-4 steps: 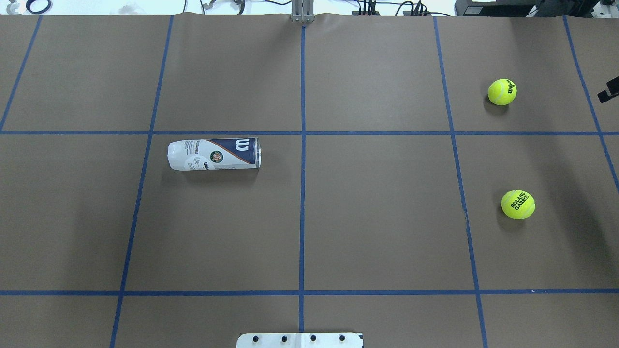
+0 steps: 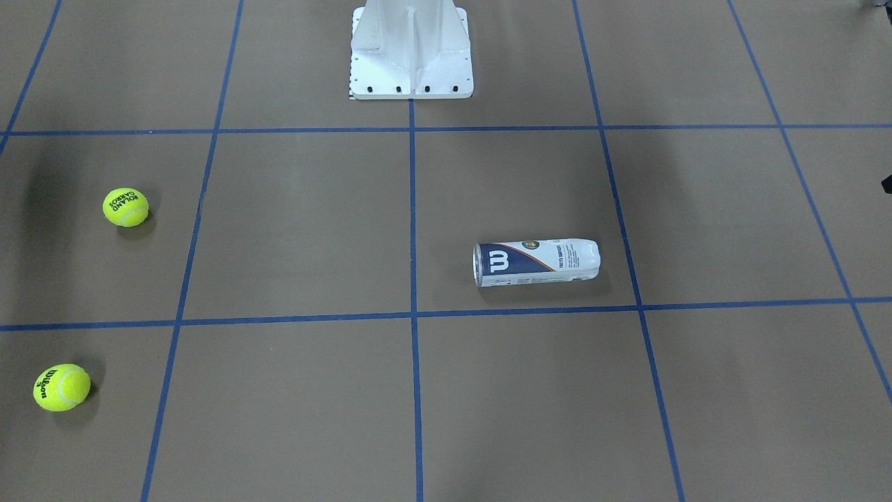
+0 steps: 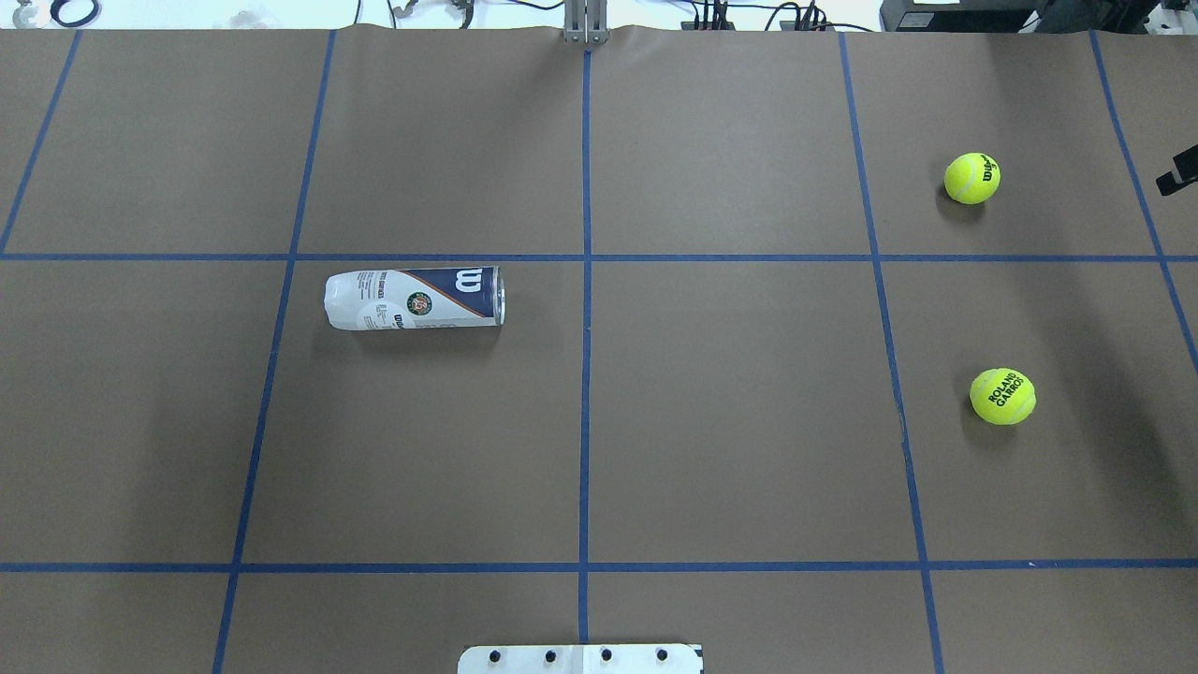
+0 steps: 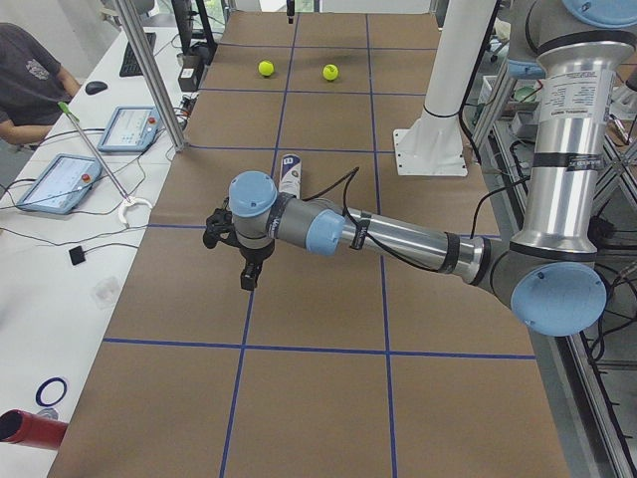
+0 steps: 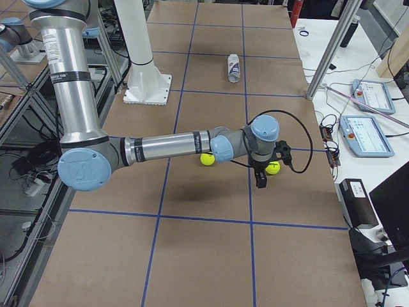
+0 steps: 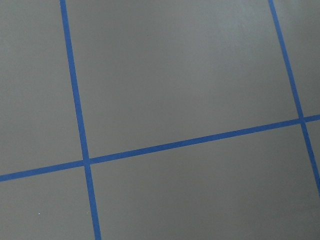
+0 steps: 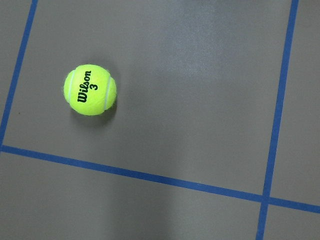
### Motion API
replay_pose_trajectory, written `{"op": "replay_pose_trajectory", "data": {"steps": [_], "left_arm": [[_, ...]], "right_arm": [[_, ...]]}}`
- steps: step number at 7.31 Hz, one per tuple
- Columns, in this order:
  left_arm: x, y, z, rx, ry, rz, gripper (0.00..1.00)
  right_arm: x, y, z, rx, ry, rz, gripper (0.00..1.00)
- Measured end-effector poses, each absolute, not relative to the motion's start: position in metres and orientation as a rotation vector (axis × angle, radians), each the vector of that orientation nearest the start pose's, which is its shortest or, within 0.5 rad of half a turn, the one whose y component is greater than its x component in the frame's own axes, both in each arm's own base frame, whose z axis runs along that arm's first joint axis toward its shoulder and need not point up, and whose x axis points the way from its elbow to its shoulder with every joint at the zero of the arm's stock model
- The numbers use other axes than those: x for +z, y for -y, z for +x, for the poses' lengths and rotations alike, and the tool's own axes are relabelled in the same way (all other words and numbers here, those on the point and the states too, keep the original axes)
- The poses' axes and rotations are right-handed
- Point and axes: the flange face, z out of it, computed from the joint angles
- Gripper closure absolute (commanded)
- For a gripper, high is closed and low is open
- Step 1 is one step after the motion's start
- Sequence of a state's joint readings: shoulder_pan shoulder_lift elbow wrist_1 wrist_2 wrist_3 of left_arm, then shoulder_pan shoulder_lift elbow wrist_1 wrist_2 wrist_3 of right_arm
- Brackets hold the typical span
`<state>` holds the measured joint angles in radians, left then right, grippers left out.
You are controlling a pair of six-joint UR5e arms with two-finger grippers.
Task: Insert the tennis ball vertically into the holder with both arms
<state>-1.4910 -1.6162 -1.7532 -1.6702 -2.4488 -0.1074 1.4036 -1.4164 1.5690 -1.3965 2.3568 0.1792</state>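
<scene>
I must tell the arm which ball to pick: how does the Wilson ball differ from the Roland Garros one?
Print: the Wilson ball reads "Wilson", with a 3 in the right wrist view; the Roland Garros ball carries that name in capitals. Place: the Wilson ball lies in the far grid row, the Roland Garros ball one row nearer the robot. Both are yellow-green, loose on the table, on the robot's right.

We read a white "W" on the navy band of the clear plastic tennis-ball can with a white and navy label (image 3: 415, 298); its small print is too fine for us. Toward the far right corner of the brown desk (image 3: 730, 449), one yellow-green felt tennis ball (image 7: 90, 90) says "Wilson 3". The second yellow-green ball (image 3: 1002, 396), nearer the robot's edge, says "ROLAND GARROS".
</scene>
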Motion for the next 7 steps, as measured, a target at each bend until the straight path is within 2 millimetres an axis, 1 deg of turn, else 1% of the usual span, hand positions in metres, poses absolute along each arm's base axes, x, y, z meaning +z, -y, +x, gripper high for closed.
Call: {"op": "replay_pose_trajectory", "data": {"steps": [4, 5, 7], "left_arm": [[0.529, 0.515, -0.016, 0.118, -0.892, 0.22, 0.0], [0.53, 0.516, -0.016, 0.118, -0.887, 0.221, 0.0], [0.526, 0.518, -0.016, 0.123, -0.884, 0.23, 0.0]], "right_arm": [[0.559, 0.573, -0.033, -0.115, 0.816, 0.169, 0.01], [0.557, 0.574, -0.033, -0.117, 0.817, 0.173, 0.01], [0.54, 0.573, -0.033, -0.131, 0.821, 0.204, 0.01]]}}
